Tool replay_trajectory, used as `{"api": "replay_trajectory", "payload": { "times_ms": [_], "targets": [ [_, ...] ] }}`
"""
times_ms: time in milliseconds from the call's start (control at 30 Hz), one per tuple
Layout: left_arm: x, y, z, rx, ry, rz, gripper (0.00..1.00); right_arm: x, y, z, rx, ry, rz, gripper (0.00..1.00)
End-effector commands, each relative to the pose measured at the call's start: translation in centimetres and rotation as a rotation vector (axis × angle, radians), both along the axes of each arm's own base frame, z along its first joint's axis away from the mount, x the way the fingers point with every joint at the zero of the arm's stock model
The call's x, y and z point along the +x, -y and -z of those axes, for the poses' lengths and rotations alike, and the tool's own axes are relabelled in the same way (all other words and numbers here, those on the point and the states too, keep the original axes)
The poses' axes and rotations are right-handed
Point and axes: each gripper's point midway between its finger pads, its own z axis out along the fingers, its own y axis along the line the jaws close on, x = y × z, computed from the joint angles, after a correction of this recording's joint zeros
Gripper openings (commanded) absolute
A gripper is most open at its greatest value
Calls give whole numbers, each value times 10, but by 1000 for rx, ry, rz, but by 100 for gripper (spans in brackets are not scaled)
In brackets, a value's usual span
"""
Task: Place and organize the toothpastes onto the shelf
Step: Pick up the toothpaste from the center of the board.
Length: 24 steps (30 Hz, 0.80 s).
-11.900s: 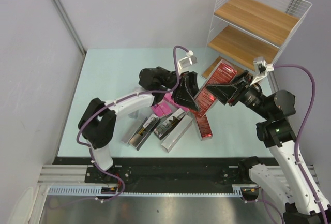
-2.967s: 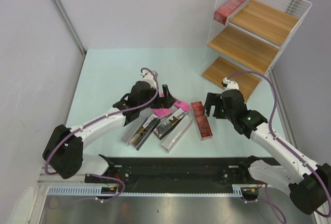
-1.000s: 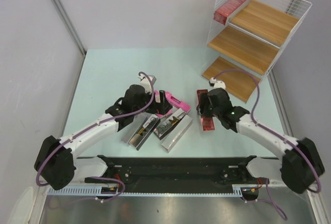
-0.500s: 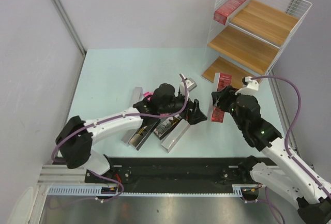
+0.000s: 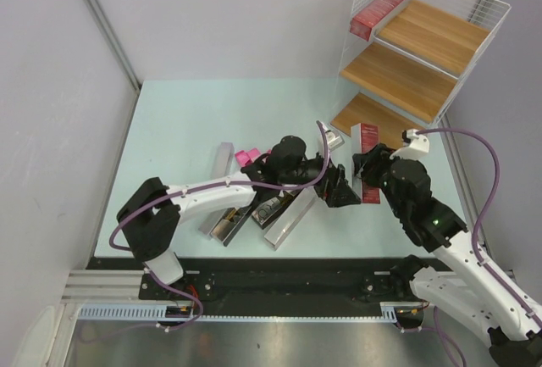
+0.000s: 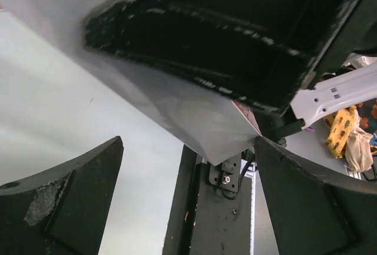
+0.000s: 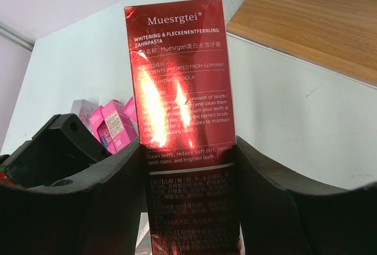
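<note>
Three boards make up the shelf (image 5: 398, 75), and only the top one is stocked so far, with the first red carton (image 5: 379, 9) lying along its left edge. Across the counter (image 5: 195, 121), both arms have shifted within the last second. My right arm was bent low over the packs a second ago. It has now come up and swung toward the shelf. The right claw (image 5: 370, 169) is clamped at a narrow setting on the second red carton (image 5: 366, 136), which stands upright between the fingers. Its printed top is well clear above them, just in front of the lowest board. I read that as the pick being done and the placing about to start.

My left arm has left the pink cartons (image 5: 247, 158) and stretched rightward. The left claw (image 5: 341, 191) sits spread wide just beside the right one, gripping nothing. Its wrist view shows a grey, black-ended shape close above the fingers (image 6: 70, 208). It is probably the grey side of the red carton in my right claw, though I cannot tell whether it touches. The silver-grey cartons remain loose on the counter.
</note>
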Motion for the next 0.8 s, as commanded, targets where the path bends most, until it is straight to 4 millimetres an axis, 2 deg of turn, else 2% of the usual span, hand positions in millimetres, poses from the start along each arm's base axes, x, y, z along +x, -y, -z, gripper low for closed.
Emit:
{"api": "replay_trajectory", "payload": {
  "times_ms": [0, 133, 300, 433, 533, 667, 767],
  "targets": [
    [-4, 10, -52, -141, 70, 3, 98, -1, -9, -30, 111, 77, -11, 42],
    [-3, 0, -54, -134, 87, -38, 100, -1, -4, -31, 90, 87, 3, 40],
    [-2, -1, -67, -160, 86, -48, 100, 0, -4, -31, 84, 89, 8, 38],
    [1, -3, -64, -135, 81, -67, 100, -3, -5, -31, 77, 90, 5, 37],
    [-4, 3, -68, -161, 54, -31, 100, -4, -8, -32, 74, 94, 1, 36],
    [-4, 14, -65, -172, 6, -8, 100, -6, -11, -35, 83, 106, 0, 36],
    [0, 22, -52, -158, -34, -14, 96, -8, -13, -38, 99, 114, -3, 36]
  ]
}}
